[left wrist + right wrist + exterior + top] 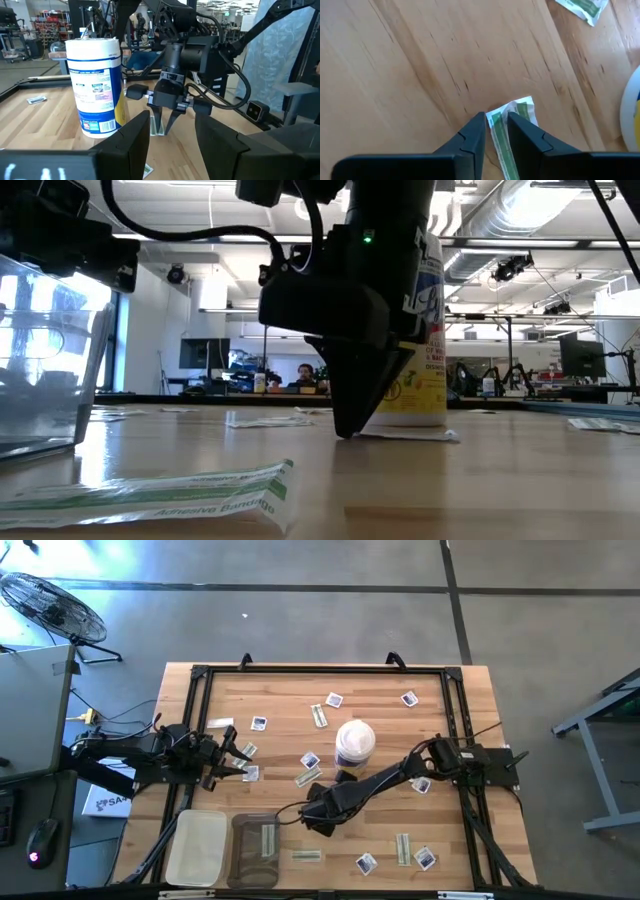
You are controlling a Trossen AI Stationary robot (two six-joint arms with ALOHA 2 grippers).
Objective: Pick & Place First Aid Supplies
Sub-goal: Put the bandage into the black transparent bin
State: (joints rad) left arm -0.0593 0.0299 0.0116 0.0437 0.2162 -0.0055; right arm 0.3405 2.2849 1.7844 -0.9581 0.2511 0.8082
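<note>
Two arms are over the pale wooden butcher-block table (470, 840), and both are mine. My right gripper (495, 127) is down at the tabletop near the table's middle, just in front of the white-lidded cylindrical wipes canister (354, 743), and its two dark fingers are closing on a narrow pale green-white adhesive bandage strip (507, 131). The right wrist view shows the strip lying flat on the table between the still-parted fingertips, its end crumpled against the wood. In the left wrist view the same strip lies flat on the table between those fingers.

My left gripper (238, 762) waits at the left side of the table, fingers spread apart and holding nothing, with a small square white packet with blue print (251, 773) just beside its tips.

Many more packets lie scattered: square ones such as the packet (409, 698) near the far right corner, and another green-white strip (306, 856) near the front edge. A dark translucent plastic bin (254, 849) at the front left has one strip inside; a clear plastic bin (197, 847) sits touching its left side.
</note>
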